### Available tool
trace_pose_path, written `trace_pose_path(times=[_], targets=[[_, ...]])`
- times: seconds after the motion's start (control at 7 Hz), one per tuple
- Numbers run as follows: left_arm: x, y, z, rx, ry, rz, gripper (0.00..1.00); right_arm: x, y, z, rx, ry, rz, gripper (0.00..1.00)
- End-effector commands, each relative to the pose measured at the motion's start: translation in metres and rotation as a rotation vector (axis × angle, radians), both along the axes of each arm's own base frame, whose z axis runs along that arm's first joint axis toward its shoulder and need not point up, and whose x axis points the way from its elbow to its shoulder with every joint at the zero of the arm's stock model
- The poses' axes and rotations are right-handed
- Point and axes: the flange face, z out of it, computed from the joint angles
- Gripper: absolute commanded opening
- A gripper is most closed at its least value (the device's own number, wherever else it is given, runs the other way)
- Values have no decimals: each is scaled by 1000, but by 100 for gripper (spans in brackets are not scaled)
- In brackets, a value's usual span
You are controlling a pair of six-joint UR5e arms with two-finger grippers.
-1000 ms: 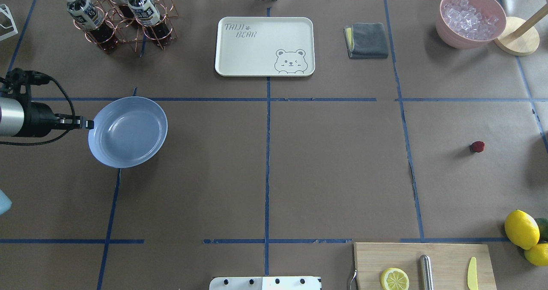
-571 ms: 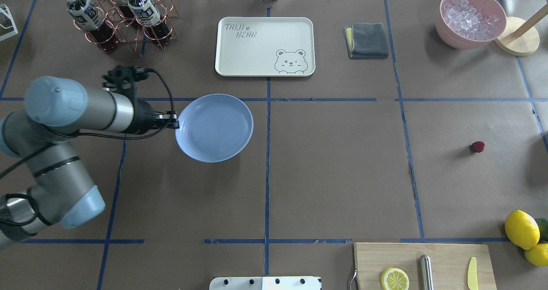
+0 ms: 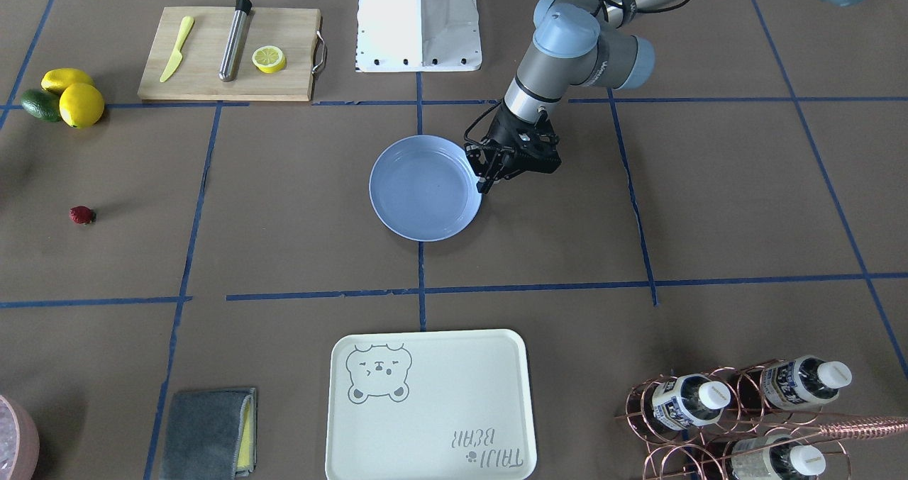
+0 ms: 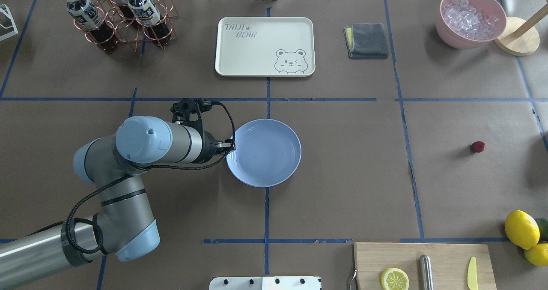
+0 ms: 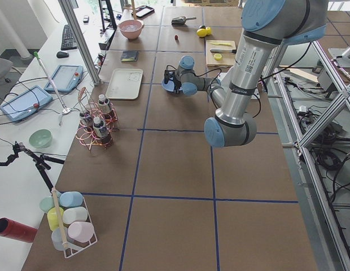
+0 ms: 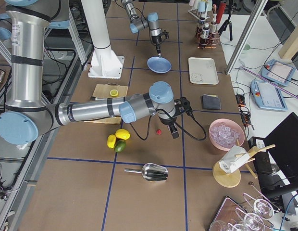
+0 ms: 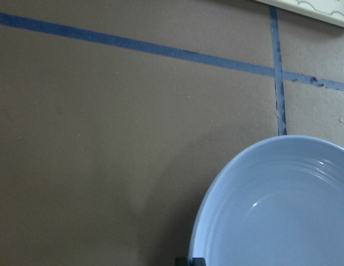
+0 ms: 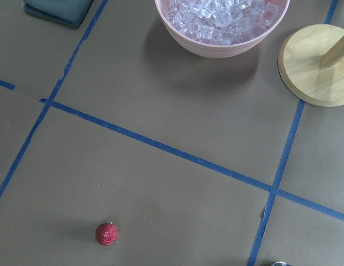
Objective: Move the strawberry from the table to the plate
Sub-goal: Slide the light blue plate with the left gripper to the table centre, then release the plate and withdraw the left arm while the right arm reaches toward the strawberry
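Plainly, the main part of the job is not yet done. The strawberry [image 4: 477, 146] lies bare on the tabletop [image 4: 342, 187], out on the robot's right. It touches nothing and is well apart from the plate [image 4: 265, 153].

The plate sits mid-table across the centre blue tape line [image 4: 266, 213], on the robot's side of the cream tray [image 4: 257, 46], and nothing is in it. The left arm [image 4: 145, 144] reaches to the plate's near-left edge. The left jaws look clenched on the rim there, since the wrist view shows a dark fingertip right against the plate's lip. Whether the plate rests on the paper or hangs just above it I cannot tell.

The right arm [image 6: 105, 110] stretches out near the berry. Its wrist camera looks down on the strawberry low and left in frame, with the pink bowl [image 8: 216, 51] further off. The right jaws appear clearly only in the side view, so I cannot tell if they are released or clenched.

What remains, as I judge it, is to free the plate, grasp the berry, carry it across and set it down.

The strawberry is nearly round, so its long axis is faint. It seems to lie on its side, with the darker cap end turned toward the robot's left, the plate side, and its length roughly along the table. The plate is round, opens upward and favours no direction
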Motion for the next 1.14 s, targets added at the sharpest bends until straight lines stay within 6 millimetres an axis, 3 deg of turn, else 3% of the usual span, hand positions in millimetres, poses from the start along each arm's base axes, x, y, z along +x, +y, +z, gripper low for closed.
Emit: trace_pose_path(times=[0.0,0.14,0.29,0.43,0.57,0.71,0.86,1.0], targets=[[-7,3,-8,55,0,31,100,-1,-1,-3,-15,-9,19,100],[-54,-21,-21,171,-43,99,100,-8,-4,-6,-16,-11,9,100],[-130,-63,-33,223,-122,166,100,-27,-14,-22,-33,-29,12,100],[-223,-105,-17,272,-245,154,100,-47,-15,-40,-30,-40,-5,100],[-301,-137,20,386,-389,252,100,-71,-10,-58,-47,-23,11,100],[-388,-154,83,443,-483,321,100,-106,-5,-74,-90,1,47,100],[-500,-178,169,329,-449,303,100,-143,3,-84,-138,17,74,100],[-539,-161,265,182,-309,345,100,-158,16,-112,-158,-15,101,100]])
